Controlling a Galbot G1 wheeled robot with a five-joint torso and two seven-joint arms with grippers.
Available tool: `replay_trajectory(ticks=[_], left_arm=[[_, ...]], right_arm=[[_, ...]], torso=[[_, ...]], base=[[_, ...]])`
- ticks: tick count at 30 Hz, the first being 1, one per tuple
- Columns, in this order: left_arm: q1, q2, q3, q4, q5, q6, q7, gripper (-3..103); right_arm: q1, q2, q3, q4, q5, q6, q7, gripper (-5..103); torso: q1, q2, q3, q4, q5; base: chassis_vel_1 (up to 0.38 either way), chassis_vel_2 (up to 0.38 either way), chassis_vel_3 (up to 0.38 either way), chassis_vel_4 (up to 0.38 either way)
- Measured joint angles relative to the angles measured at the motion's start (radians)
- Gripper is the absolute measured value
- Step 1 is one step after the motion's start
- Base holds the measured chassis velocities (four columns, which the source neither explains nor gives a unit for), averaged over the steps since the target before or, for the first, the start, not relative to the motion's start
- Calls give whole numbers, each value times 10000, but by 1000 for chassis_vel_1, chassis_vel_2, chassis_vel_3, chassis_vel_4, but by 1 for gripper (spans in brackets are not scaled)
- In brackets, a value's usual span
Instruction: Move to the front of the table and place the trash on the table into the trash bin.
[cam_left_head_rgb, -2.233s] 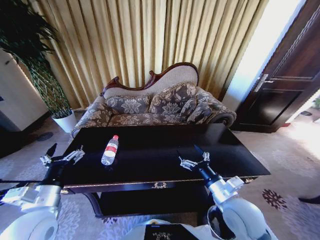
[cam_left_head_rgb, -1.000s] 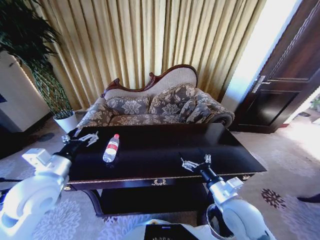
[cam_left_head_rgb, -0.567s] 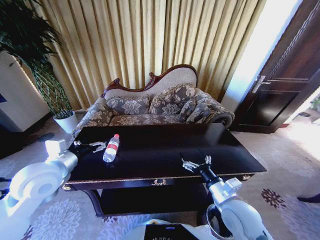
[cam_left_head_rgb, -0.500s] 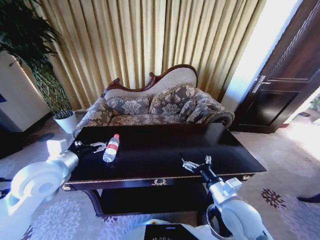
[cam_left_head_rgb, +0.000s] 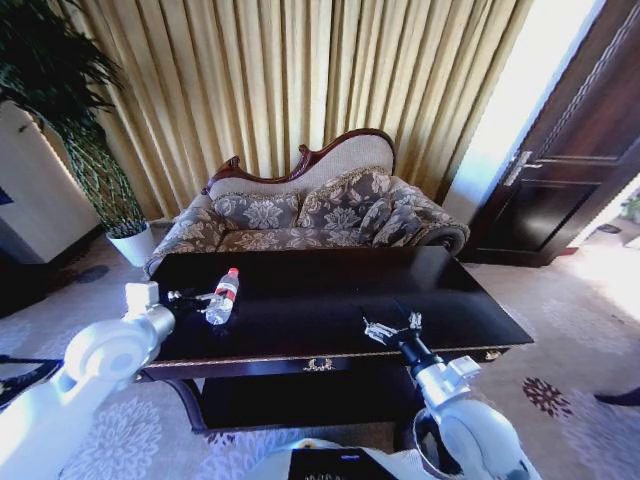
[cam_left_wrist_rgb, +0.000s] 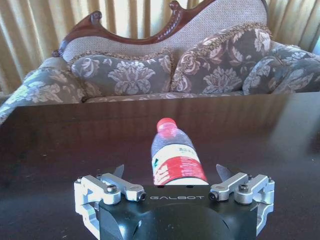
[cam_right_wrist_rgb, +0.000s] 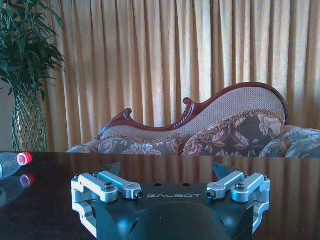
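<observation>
Two arms reach over the table (cam_left_head_rgb: 330, 290), one on each side. Far to the left, a green plant (cam_left_head_rgb: 60, 110) stands in a white pot (cam_left_head_rgb: 132, 243) on the floor. Next comes the left gripper (cam_left_head_rgb: 200, 298), low over the left part of the dark, shiny top. Its jaws are wide apart. The bottle (cam_left_head_rgb: 221, 296) lies on its side just past the gripper's tips, near the left end of the table. In the left wrist view, the left gripper (cam_left_wrist_rgb: 169, 172) has a finger (cam_left_wrist_rgb: 117, 170) on each side of the bottle's (cam_left_wrist_rgb: 176, 161) bottom end. I cannot tell if they touch it. The bottle is clear, with a red and white label, and its red cap (cam_left_wrist_rgb: 166, 124) points away toward the sofa (cam_left_wrist_rgb: 165, 65). The sofa (cam_left_head_rgb: 310, 205) sits behind the table, in front of tan curtains (cam_left_head_rgb: 300, 70).

More to the right, the right gripper (cam_left_head_rgb: 390, 326) hangs over the front right part of the table. Its jaws are wide apart too, and nothing is between them. In the right wrist view, the right gripper (cam_right_wrist_rgb: 167, 172) shows the same, and the bottle (cam_right_wrist_rgb: 12, 163) lies far off near the table's other end. A dark door (cam_left_head_rgb: 570, 160) stands at the far right.
</observation>
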Motion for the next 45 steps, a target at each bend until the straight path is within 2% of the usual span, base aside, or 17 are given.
replay_trajectory(ticks=[5,11,19,22,23,25,26,31,32,33,36,38,39,40,43,44,45], left_arm=[[-700,-132,836,184,79,-17,-63,100],[-1116,-446,1720,368,128,-25,-593,100],[-1171,-481,1852,564,169,-44,-629,101],[-1196,-507,1947,612,175,-78,-620,86],[-1196,-507,1947,612,175,-78,-620,86],[-1197,-525,1990,624,176,-81,-616,76],[-1195,-529,2000,633,175,-81,-616,76],[-1180,-549,1977,634,164,-86,-598,54],[-1175,-552,1963,624,162,-86,-585,54],[-1171,-554,1943,600,161,-86,-574,47],[-1149,-555,1889,520,253,-154,-505,44],[-1079,-555,1791,471,888,-535,-166,38],[-1079,-555,1791,471,888,-535,-166,38],[-1011,-553,1745,464,1375,-912,87,34],[-613,-511,1594,681,3917,-2856,1231,30],[-613,-511,1594,681,3917,-2856,1231,30],[-500,-500,1534,815,4785,-3574,1652,30]], right_arm=[[9,41,44,-9,3,18,0,100],[61,86,95,-173,9,78,0,100],[148,110,105,-334,2,146,3,100],[191,132,66,-392,-14,179,5,100],[191,132,66,-392,-14,179,5,100],[198,131,62,-405,-18,182,6,100],[199,126,63,-406,-18,183,6,100],[196,99,95,-415,-23,185,8,100],[194,97,97,-421,-27,185,9,100],[194,97,97,-421,-31,186,13,100],[223,75,91,-412,-26,186,100,100],[334,-34,44,-322,169,185,359,100],[334,-34,44,-322,169,185,359,100],[394,-123,31,-276,333,172,427,100],[587,-582,-9,-63,1298,-80,529,100],[587,-582,-9,-63,1298,-80,529,100],[658,-767,-39,15,1765,-186,537,100]], torso=[[0,0,0,-1,1],[0,0,0,-1,1],[0,0,0,0,2],[0,0,-1,0,3],[0,0,-1,0,3],[0,1,-1,-1,3],[0,1,-1,-1,3],[-1,1,-1,0,2],[0,1,-1,0,1],[-1,1,-1,0,1],[0,1,0,-1,-1],[0,0,1,-2,-4],[0,0,1,-2,-4],[0,0,1,-3,-2],[0,0,1,0,0],[0,0,1,0,0],[0,0,1,0,0]], base=[[0,0,0,0],[0,0,0,0],[0,0,0,0],[0,0,0,0],[0,0,0,0],[0,0,0,0],[0,0,0,0],[0,0,0,0],[0,0,0,0],[0,0,0,0],[0,0,0,0],[0,0,0,0],[0,0,0,0],[0,0,0,0],[0,0,0,0],[0,0,0,0],[0,0,0,0]])
